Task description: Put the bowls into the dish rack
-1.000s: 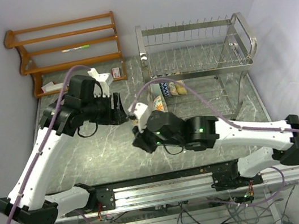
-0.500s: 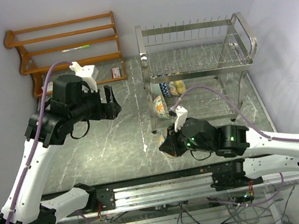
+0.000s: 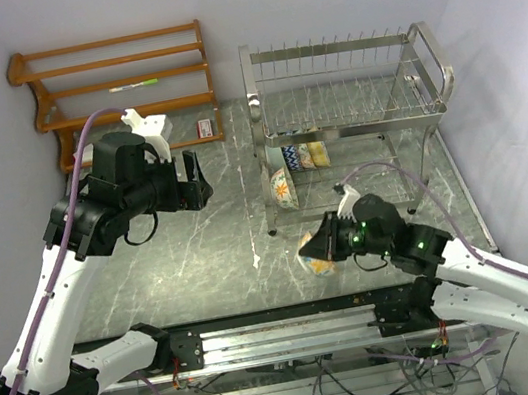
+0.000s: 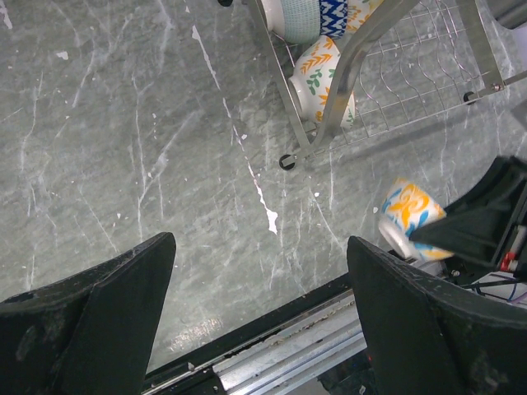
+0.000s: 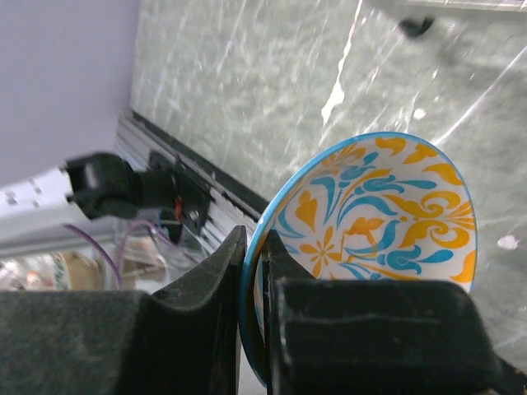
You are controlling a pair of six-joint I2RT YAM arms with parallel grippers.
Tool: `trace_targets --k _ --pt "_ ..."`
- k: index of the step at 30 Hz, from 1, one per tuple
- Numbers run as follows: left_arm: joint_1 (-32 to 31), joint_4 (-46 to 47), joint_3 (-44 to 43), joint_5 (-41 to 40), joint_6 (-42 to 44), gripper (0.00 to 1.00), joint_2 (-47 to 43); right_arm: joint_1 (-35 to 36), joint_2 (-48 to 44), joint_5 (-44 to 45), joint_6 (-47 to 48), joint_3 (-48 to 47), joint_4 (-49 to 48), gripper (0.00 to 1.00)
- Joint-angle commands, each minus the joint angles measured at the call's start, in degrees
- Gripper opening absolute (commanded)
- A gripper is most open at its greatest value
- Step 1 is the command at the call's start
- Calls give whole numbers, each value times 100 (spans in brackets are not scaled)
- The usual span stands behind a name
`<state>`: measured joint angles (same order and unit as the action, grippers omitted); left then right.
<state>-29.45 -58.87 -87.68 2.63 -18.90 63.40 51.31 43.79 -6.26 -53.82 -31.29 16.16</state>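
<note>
My right gripper (image 3: 315,250) is shut on the rim of a blue-and-orange floral bowl (image 5: 375,214) and holds it on edge above the table near the front edge, in front of the dish rack (image 3: 348,92). The bowl also shows in the top view (image 3: 315,258) and the left wrist view (image 4: 405,212). At least four bowls stand on edge in the rack's lower tier: an orange leaf one (image 3: 283,187), a pale one, a blue one and a yellow one. My left gripper (image 3: 198,180) is open and empty, high over the table's left middle.
A brown wooden slatted shelf (image 3: 113,81) stands at the back left with a small red-and-white item (image 3: 205,127) beside it. The metal rail (image 3: 286,331) runs along the table's front edge. The rack's front leg (image 4: 286,161) rests on the marble top.
My right gripper has carried the bowl to the right and toward the front edge, away from my left gripper. My left arm pulled back left earlier and has since held still.
</note>
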Motion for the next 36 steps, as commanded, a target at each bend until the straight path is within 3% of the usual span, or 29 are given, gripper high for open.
trace_targets --k 1,11,16,26,36 --pt "18 72 -24 30 59 95 -3 -1103 210 -1396 -7 31 -971 0" --pt "21 36 -54 -56 -34 95 -89 -2957 1705 -3374 179 -513 -2262 0" --pt "18 -14 -6 -166 -85 95 -156 -3785 2013 -4069 62 -675 -2724 0" --pt "19 131 -22 -256 -155 95 -46 -4452 2691 -4906 -850 -572 -4396 0" --pt "20 233 -18 -263 -229 95 148 -4611 3610 -4686 -2156 -326 -6601 0"
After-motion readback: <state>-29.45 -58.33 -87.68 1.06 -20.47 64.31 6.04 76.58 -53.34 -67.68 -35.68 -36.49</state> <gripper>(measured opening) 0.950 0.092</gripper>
